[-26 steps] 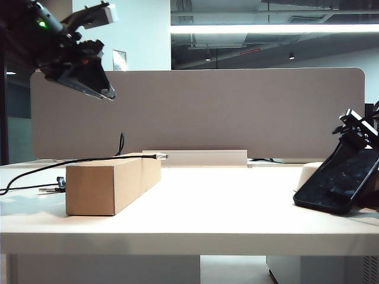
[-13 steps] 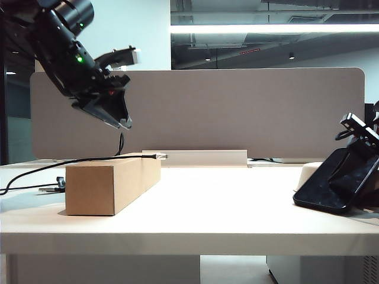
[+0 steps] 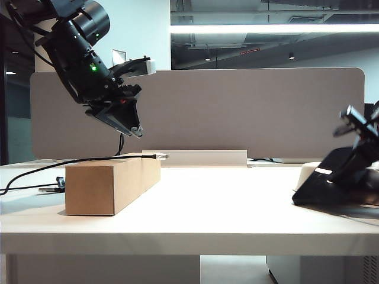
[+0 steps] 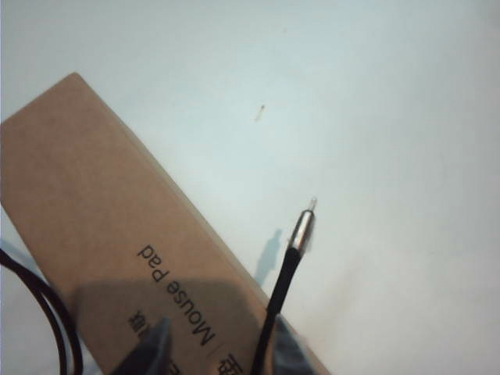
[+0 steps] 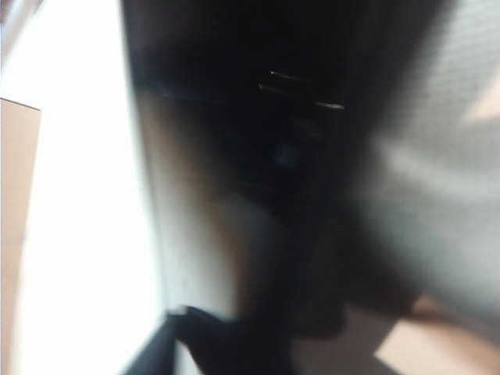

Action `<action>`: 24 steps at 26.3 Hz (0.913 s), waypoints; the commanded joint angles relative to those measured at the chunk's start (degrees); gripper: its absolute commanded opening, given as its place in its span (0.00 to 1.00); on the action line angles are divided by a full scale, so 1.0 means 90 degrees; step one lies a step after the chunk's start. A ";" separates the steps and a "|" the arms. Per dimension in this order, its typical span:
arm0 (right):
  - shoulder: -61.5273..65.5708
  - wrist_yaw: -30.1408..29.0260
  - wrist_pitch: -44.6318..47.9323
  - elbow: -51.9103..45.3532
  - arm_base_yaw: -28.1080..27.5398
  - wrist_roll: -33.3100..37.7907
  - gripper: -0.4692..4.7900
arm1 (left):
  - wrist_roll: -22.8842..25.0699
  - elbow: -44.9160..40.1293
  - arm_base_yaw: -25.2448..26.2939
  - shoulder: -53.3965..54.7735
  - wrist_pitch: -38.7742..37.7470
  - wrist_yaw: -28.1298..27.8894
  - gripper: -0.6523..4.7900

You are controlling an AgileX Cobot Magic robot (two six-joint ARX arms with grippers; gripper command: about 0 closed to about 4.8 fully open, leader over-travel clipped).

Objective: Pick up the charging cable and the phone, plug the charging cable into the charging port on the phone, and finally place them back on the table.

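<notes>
Early stage: left gripper (image 3: 131, 121), jaws apart, hovers above the charging cable (image 4: 285, 269) lying on the box (image 3: 112, 183); right gripper (image 3: 358, 139), state unclear, meets the tilted phone (image 3: 325, 183); nothing plugged.

A long brown cardboard box (image 3: 112, 185) lies on the left side. Its top says "Mouse pad" (image 4: 173, 295). A big grey divider panel (image 3: 237, 112) stands behind it. A low white rail (image 3: 201, 157) sits at the foot of that panel.
</notes>
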 commanded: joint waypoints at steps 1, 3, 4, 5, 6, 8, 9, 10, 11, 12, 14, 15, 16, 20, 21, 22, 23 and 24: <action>0.0002 0.0090 0.0015 0.0002 0.0000 -0.0056 0.08 | 0.0410 0.0032 -0.0022 -0.0007 0.0044 -0.0126 0.42; -0.0002 -0.0206 0.0231 0.0005 0.0000 -0.0053 0.08 | 0.0469 0.0036 -0.0022 -0.0007 0.0036 -0.0109 0.42; -0.0007 -0.0274 0.0289 0.0007 0.0000 -0.0053 0.08 | 0.0537 0.0046 -0.0022 -0.0007 0.0019 -0.0109 0.42; -0.0070 -0.0381 0.0364 0.0007 0.0000 -0.0053 0.08 | 0.0724 0.0083 -0.0024 -0.0007 -0.0036 -0.0075 0.42; -0.0177 -0.0483 0.0391 0.0007 0.0029 -0.0053 0.08 | 0.0848 0.0117 -0.0027 -0.0007 -0.0056 -0.0056 0.42; -0.0347 -0.0527 0.0391 0.0007 0.0085 -0.0053 0.08 | 0.0882 0.0185 -0.0027 0.0005 -0.0100 0.0051 0.42; -0.0454 -0.0563 0.0393 0.0007 0.0085 -0.0056 0.08 | 0.0976 0.0233 -0.0034 0.0029 -0.0121 0.0124 0.43; -0.0542 -0.0590 0.0393 0.0007 0.0097 -0.0056 0.08 | 0.1030 0.0282 -0.0056 0.0036 -0.0170 0.0168 0.47; -0.0767 -0.0733 0.0384 0.0007 0.0153 -0.0058 0.08 | 0.1207 0.0403 -0.0136 0.0109 -0.0236 0.0136 0.53; -0.0860 -0.0835 0.0389 0.0007 0.0153 -0.0058 0.08 | 0.1299 0.0471 -0.0160 0.0121 -0.0318 0.0124 0.53; -0.1086 -0.1022 0.0376 0.0010 0.0165 -0.0058 0.08 | 0.1418 0.0685 -0.0279 0.0260 -0.0469 0.0046 0.53; -0.1183 -0.1073 0.0372 0.0010 0.0180 -0.0058 0.08 | 0.1452 0.0797 -0.0350 0.0321 -0.0566 -0.0005 0.53; -0.1299 -0.1122 0.0321 0.0010 0.0187 -0.0063 0.08 | 0.1515 0.0957 -0.0398 0.0425 -0.0690 -0.0051 0.53; -0.1724 -0.1326 0.0194 0.0007 0.0192 -0.0129 0.08 | 0.1630 0.1557 -0.0614 0.0794 -0.1270 -0.0187 0.53; -0.1809 -0.1362 0.0155 0.0007 0.0192 -0.0134 0.08 | 0.1647 0.1695 -0.0636 0.0891 -0.1394 -0.0202 0.53; -0.1894 -0.1404 0.0131 0.0007 0.0192 -0.0134 0.08 | 0.1678 0.1836 -0.0680 0.0991 -0.1552 -0.0248 0.53; -0.1962 -0.1452 0.0097 0.0007 0.0192 -0.0131 0.08 | 0.1700 0.1928 -0.0709 0.1052 -0.1651 -0.0265 0.53; -0.2028 -0.1455 0.0036 0.0007 0.0192 -0.0134 0.08 | 0.1739 0.2013 -0.0731 0.1120 -0.1732 -0.0294 0.53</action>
